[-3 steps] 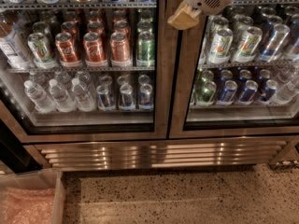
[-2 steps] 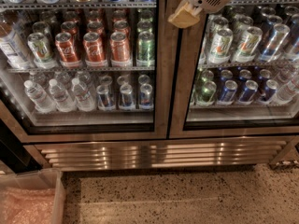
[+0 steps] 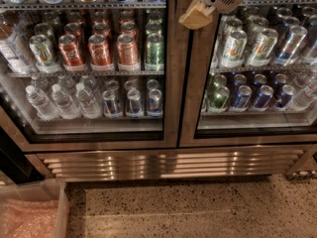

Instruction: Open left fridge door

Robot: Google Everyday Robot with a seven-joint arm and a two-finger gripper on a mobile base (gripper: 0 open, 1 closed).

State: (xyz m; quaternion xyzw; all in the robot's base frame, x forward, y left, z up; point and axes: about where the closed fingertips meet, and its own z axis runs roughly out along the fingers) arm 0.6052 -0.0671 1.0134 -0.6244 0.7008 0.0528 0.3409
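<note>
Dim, warm light overall. The strongest glow comes from inside the fridge, behind the glass of the left fridge door (image 3: 94,98), and falls on the cans and bottles. Soft streaks of glare run along the steel grille (image 3: 168,163) below. The cream hand (image 3: 194,17), at the top edge between the two doors, is brightly lit. Deep shadow fills the left edge beside the fridge.

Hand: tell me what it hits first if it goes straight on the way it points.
The hand, at the top of the view, points down-left; it would likely meet the steel right frame of the left fridge door first, though depth is unclear.
</note>
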